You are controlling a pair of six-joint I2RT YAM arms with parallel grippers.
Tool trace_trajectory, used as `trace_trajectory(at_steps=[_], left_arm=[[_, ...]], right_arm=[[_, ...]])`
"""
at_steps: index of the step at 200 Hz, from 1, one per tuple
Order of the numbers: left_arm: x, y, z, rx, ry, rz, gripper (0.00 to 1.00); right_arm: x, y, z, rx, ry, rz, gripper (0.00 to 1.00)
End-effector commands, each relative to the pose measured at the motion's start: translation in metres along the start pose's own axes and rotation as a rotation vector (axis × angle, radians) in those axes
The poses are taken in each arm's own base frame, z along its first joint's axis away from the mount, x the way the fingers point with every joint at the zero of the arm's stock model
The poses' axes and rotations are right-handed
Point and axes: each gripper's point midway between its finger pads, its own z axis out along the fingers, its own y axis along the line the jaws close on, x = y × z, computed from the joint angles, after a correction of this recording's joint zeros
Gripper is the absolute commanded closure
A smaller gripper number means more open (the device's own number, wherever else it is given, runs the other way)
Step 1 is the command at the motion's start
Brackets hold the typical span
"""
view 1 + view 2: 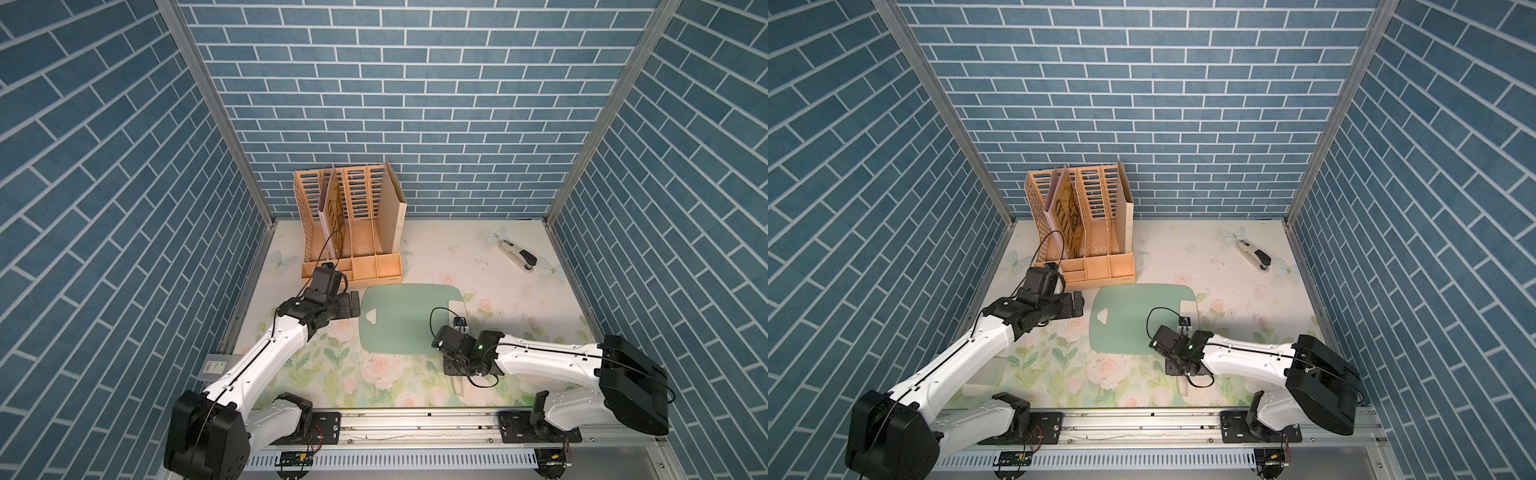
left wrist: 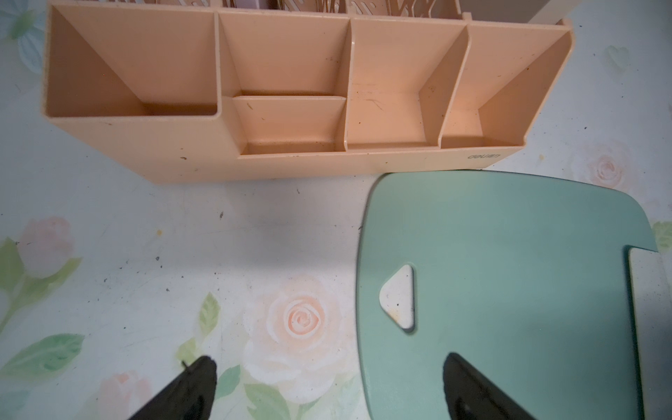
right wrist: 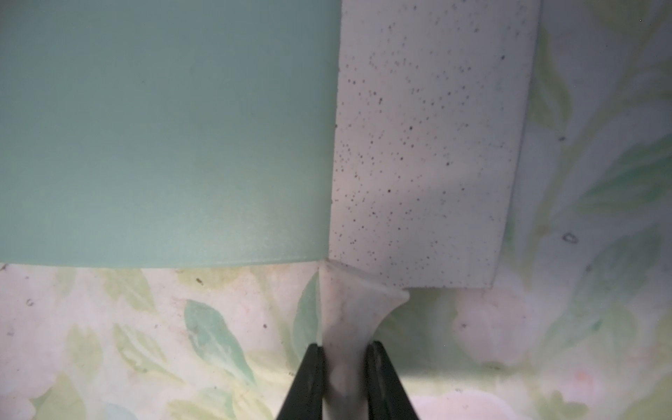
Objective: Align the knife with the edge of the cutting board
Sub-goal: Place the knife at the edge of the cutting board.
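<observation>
The mint-green cutting board [image 1: 409, 318] [image 1: 1138, 320] lies flat mid-table, its triangular hole [image 2: 398, 300] at the left short edge. The knife lies along the board's right short edge; its speckled off-white blade [image 3: 429, 145] [image 1: 458, 309] rests partly on the board and partly past it over the table. The cream handle [image 3: 345, 327] sticks out beyond the board's front edge. My right gripper [image 3: 344, 351] is shut on that handle just behind the blade. My left gripper [image 2: 327, 385] [image 1: 354, 304] hovers open at the board's left edge, one finger over the board, one over the table, holding nothing.
A peach file organizer [image 1: 353, 232] [image 2: 291, 91] stands just behind the board, its front tray nearly touching the board's back edge. A white-and-black stapler [image 1: 519, 257] lies at the back right. Blue brick walls close in three sides.
</observation>
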Motion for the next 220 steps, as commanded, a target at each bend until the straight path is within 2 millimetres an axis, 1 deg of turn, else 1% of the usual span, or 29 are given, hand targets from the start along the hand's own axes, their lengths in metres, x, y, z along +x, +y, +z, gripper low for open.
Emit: trace_trajectory(at_steps=[1, 134, 190, 220], left_arm=[[-0.0011, 0.0017, -0.0013, -0.001, -0.008, 0.001, 0.00], [-0.0010, 0.0024, -0.0009, -0.004, -0.009, -0.001, 0.00], [-0.0048, 0.0030, -0.0064, -0.003, -0.034, -0.004, 0.00], [-0.0035, 0.0027, -0.0046, -0.003, -0.027, -0.003, 0.00]], right_arm=[[0.0101, -0.0009, 0.0003, 0.018, 0.053, -0.003, 0.99], [0.0097, 0.0013, 0.0021, 0.015, 0.054, -0.010, 0.99], [0.0122, -0.0007, 0.0020, 0.016, 0.063, -0.014, 0.99], [0.0106, 0.0017, 0.0021, 0.019, 0.063, -0.023, 0.99]])
